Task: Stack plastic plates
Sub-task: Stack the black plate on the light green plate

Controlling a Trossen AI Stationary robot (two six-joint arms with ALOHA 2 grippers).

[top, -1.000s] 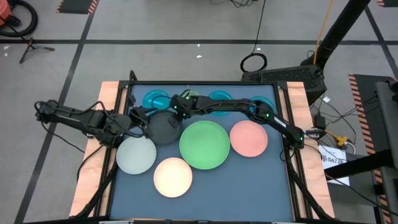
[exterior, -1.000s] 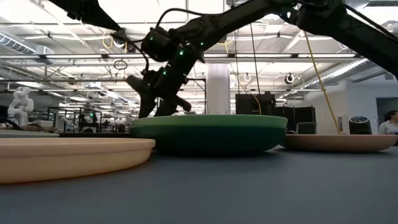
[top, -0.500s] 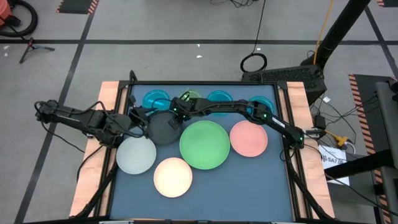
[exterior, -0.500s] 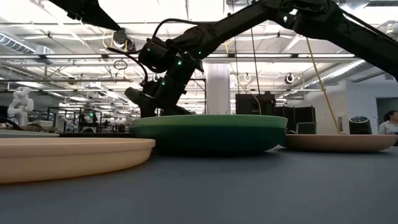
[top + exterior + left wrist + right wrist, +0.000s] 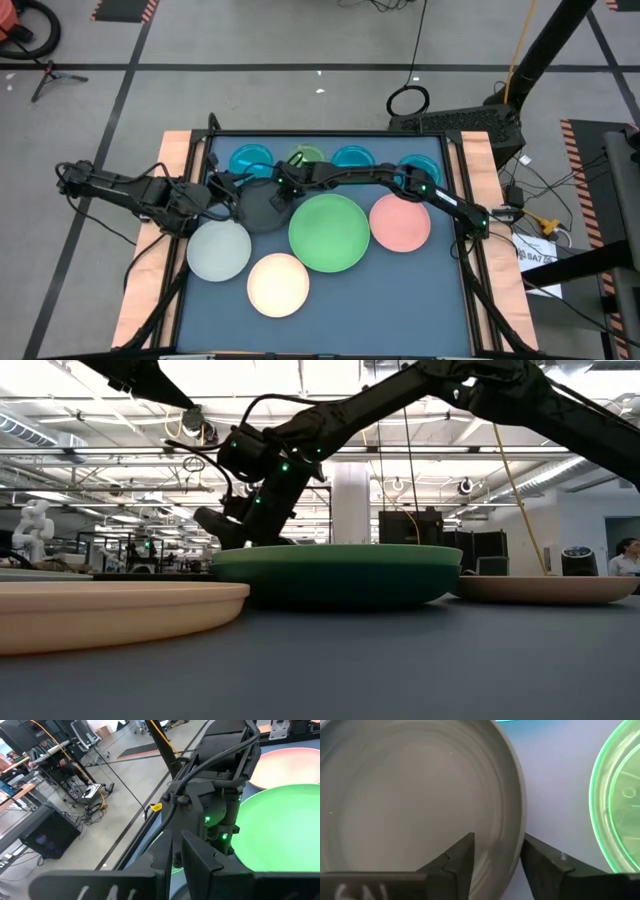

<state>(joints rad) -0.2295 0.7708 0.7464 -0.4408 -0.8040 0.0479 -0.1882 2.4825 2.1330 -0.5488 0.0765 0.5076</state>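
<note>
The dark grey plate (image 5: 262,208) lies at the table's middle left, between the pale grey plate (image 5: 218,250) and the light green plate (image 5: 328,232). My right gripper (image 5: 497,840) reaches across from the right and is open. One finger (image 5: 462,857) stands inside the dark grey rim (image 5: 516,827) and the other (image 5: 542,862) outside it; I see no touch. My left gripper (image 5: 228,190) is high above that plate's left side, its fingers (image 5: 200,862) close together. The cream plate (image 5: 278,284) and pink plate (image 5: 400,222) lie flat. My left gripper is shut high above the dark grey plate's left side (image 5: 240,196), coming roughly level from the table's left. It is clear of the plate, which is not lifted.
Three small cyan plates (image 5: 250,158) (image 5: 352,156) (image 5: 418,165) and a lime one (image 5: 620,810) line the far edge, close behind my right gripper. The light green plate sits on a dark green one (image 5: 335,585). Bare table shows at the near right (image 5: 400,300).
My right gripper has come down onto the dark grey plate's far rim, tipping more level. Its gap has narrowed. The plates have stayed in place.
</note>
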